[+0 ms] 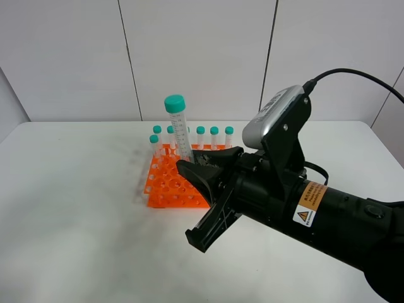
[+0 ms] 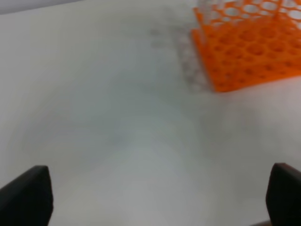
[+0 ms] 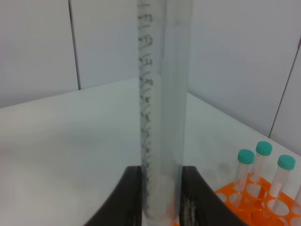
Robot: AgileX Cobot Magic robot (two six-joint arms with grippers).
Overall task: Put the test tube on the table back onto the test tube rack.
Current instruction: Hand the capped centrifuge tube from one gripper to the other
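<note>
Because the tube must go tip-first into a hole, our right gripper (image 1: 192,163) is clamped on the test tube (image 1: 180,129) near its lower end, holding it nearly upright, cap up, well above the test tube rack (image 1: 165,189); our left gripper (image 2: 156,195) hangs spread wide and empty over the table (image 1: 76,208), apart from the rack; the tabletop is matte white; pale wall panels (image 1: 189,50) stand behind.

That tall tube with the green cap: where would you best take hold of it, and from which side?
On its straight clear wall, pinched from the side, as the right gripper does. The test tube is upright, round and slim, so fingers across it hold steady. This grip sits low; nearer the cap would probably leave the tip freer for the test tube rack.
</note>
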